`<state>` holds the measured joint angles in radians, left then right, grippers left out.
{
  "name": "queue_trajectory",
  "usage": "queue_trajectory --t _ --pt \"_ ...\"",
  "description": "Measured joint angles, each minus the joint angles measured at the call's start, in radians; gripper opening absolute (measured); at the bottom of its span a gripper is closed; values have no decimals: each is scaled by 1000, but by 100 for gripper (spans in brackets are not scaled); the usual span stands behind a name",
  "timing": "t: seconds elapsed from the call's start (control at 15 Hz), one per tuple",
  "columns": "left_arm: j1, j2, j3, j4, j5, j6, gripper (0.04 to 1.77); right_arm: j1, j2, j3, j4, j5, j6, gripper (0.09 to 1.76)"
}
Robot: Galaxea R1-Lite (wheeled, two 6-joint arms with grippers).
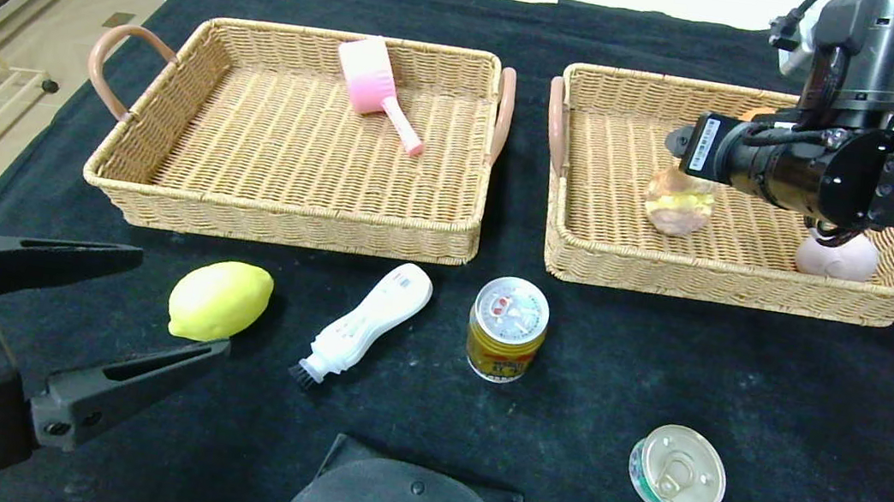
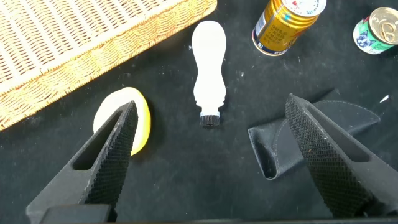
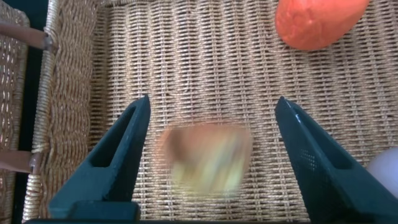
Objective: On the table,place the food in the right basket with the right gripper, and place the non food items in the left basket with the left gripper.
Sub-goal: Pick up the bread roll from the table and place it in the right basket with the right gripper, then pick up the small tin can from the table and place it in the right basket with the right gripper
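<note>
On the black-clothed table (image 1: 742, 368), two wicker baskets (image 1: 289, 204) sit side by side.

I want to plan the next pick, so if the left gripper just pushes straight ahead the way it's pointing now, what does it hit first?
Most likely the white brush. The left gripper stands open near the table's front left, and the brush lies centred between its fingers ahead. The lemon sits beside one finger and might get brushed; depth is unclear.

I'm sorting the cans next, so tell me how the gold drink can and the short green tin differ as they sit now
The gold drink can is taller and narrower; the green tin is short and wide. The can stands upright; the tin looks tipped, its lid facing the camera. The can sits close in front of the gap between the baskets; the tin lies nearer the robot, to its right. Both rest on the black table with silver tops.
</note>
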<state>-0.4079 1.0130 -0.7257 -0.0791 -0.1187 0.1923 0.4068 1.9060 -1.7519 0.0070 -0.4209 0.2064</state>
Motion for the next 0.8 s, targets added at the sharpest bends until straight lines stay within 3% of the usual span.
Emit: queue_trajectory --t 0.6,0.8 --pt "0 0 0 0 1 1 172 5 -50 69 5 0 -47 164" --pt "0 0 0 0 5 2 172 30 -130 133 116 1 -53 166"
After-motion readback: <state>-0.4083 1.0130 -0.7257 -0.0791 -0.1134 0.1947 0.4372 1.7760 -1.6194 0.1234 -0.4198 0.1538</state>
